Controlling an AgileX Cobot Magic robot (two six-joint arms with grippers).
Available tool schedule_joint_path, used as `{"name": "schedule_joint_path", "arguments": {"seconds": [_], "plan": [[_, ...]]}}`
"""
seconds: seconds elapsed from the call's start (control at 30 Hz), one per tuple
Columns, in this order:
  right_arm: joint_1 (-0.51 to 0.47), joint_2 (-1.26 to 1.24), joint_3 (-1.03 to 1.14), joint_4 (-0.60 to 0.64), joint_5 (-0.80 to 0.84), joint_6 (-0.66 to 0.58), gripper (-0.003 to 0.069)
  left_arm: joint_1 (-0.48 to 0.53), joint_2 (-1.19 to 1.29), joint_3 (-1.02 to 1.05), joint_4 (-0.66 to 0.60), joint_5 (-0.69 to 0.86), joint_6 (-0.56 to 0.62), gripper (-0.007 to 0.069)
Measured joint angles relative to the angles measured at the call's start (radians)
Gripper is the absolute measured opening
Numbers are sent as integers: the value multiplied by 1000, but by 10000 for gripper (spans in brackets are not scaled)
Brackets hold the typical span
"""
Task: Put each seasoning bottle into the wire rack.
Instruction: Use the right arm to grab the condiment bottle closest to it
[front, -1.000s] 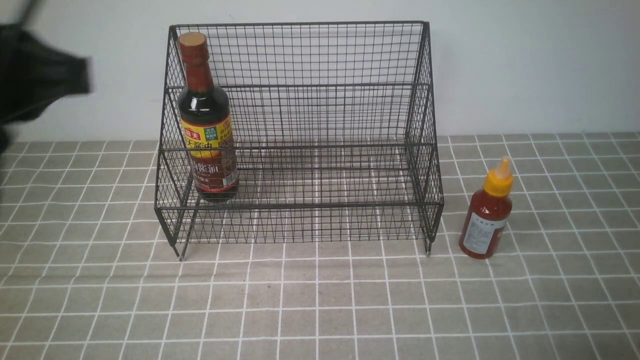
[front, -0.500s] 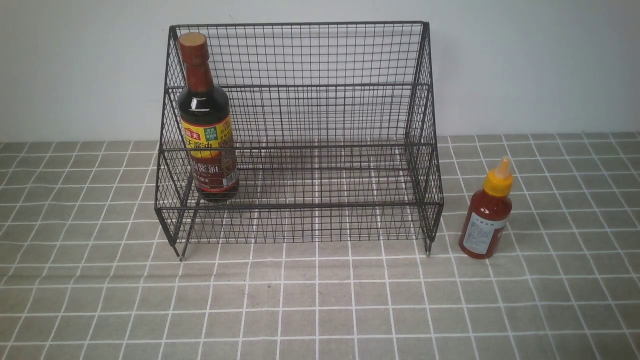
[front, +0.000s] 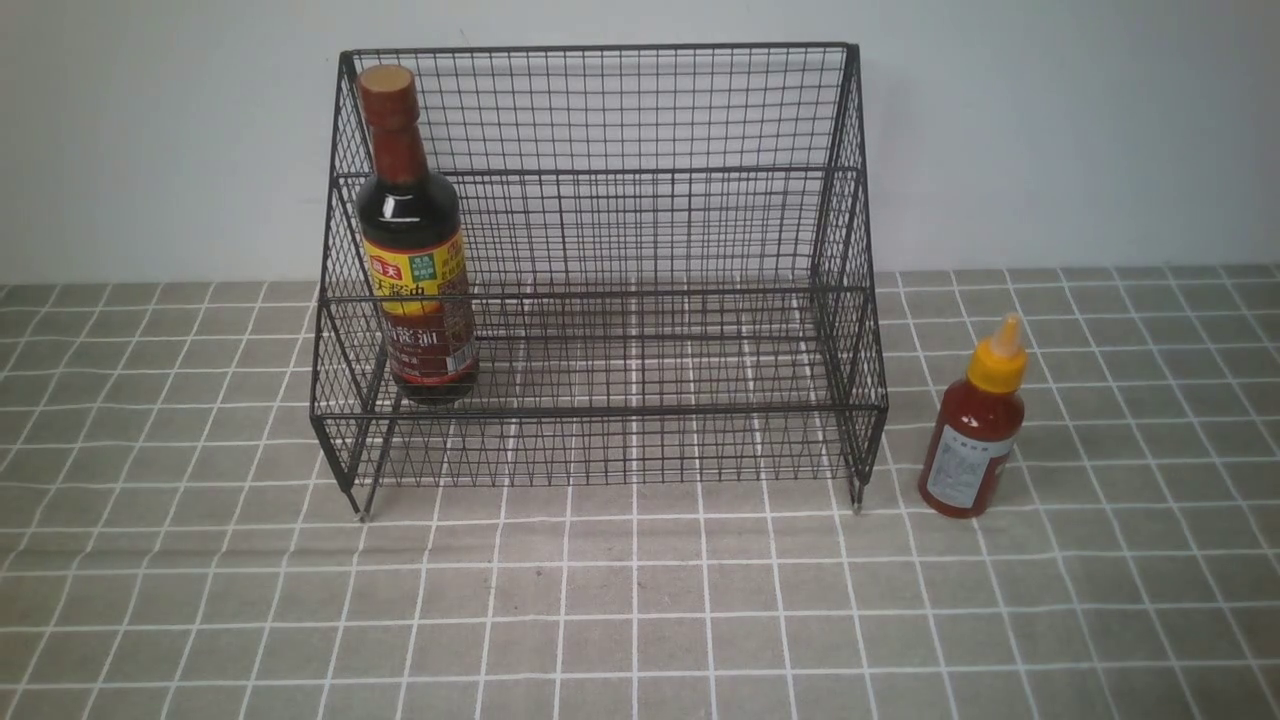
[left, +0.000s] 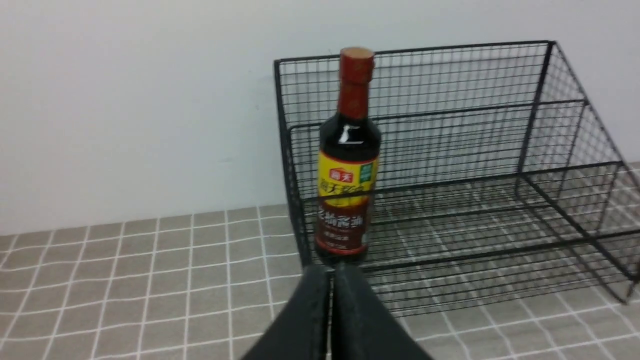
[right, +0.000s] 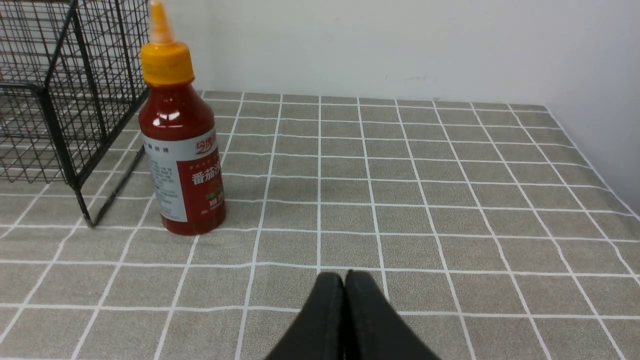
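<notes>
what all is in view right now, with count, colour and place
soy sauce bottle: 1, dark, brown cap, yellow-red label; upright inside the rack's left end
red sauce bottle: 1, red, yellow nozzle cap; upright on the cloth, right of the rack, outside it
wire rack: 1, black; centre, against the wall
tablecloth: 1, grey-brown, white grid; covers the table
wall: 1, pale; behind
left gripper: 1, black; shut, empty, facing the soy sauce bottle
right gripper: 1, black; shut, empty, over the cloth
</notes>
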Motion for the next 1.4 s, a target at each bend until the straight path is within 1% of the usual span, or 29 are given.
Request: {"name": "schedule_joint_path", "arguments": {"seconds": [0.17,0.37,0.77,1.4], "plan": [[0,0,0,0,0,0,-13,86,-178,333,0,-160,24,-7],[0,0,0,0,0,0,-13,107,-232,553,15,-179,30,-7],[0,0,0,0,0,23,-13,107,-232,567,23,-186,31,-7],[0,0,0,-8,-5,25,-13,107,-232,567,23,-187,31,-7]]}}
